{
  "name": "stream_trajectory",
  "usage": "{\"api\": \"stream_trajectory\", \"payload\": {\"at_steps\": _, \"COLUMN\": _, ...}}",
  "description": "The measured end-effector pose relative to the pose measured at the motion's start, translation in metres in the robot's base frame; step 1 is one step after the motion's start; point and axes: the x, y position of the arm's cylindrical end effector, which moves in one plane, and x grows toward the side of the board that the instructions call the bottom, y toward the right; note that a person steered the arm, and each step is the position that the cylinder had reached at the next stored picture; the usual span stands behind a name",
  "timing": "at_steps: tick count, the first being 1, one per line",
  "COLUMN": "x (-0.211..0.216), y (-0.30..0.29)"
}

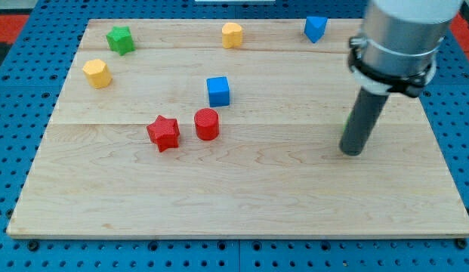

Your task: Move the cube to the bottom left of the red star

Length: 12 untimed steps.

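Observation:
A blue cube (pixel 218 91) sits near the middle of the wooden board. A red star (pixel 164 133) lies below and to the left of it. A red cylinder (pixel 207 124) stands just right of the star and just below the cube. My tip (pixel 353 149) rests on the board far to the right of all three, touching none of them. A green sliver (pixel 345 127) shows at the rod's left edge; the rest of that block is hidden behind the rod.
A green star (pixel 120 39) lies at the top left, a yellow block (pixel 97 73) below it, another yellow block (pixel 232 35) at the top middle, and a blue block (pixel 315 28) at the top right. The board (pixel 242 204) sits on a blue perforated table.

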Motion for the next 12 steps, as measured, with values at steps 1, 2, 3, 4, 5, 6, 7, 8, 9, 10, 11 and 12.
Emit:
{"api": "stream_trajectory", "payload": {"at_steps": 1, "x": -0.051, "y": 0.001}}
{"api": "stream_trajectory", "payload": {"at_steps": 2, "x": -0.054, "y": 0.007}}
{"api": "stream_trajectory", "payload": {"at_steps": 3, "x": -0.058, "y": -0.031}}
{"api": "stream_trajectory", "payload": {"at_steps": 4, "x": -0.059, "y": -0.033}}
{"api": "stream_trajectory", "payload": {"at_steps": 5, "x": -0.065, "y": -0.058}}
{"api": "stream_trajectory", "payload": {"at_steps": 6, "x": -0.094, "y": -0.083}}
{"api": "stream_trajectory", "payload": {"at_steps": 7, "x": -0.133, "y": -0.111}}
{"api": "stream_trajectory", "payload": {"at_steps": 8, "x": -0.165, "y": -0.116}}
{"api": "stream_trajectory", "payload": {"at_steps": 9, "x": -0.172, "y": -0.183}}
{"api": "stream_trajectory", "payload": {"at_steps": 10, "x": -0.152, "y": -0.231}}
{"api": "stream_trajectory", "payload": {"at_steps": 11, "x": -0.131, "y": -0.178}}
{"api": "stream_trajectory", "payload": {"at_steps": 12, "x": -0.112, "y": -0.161}}
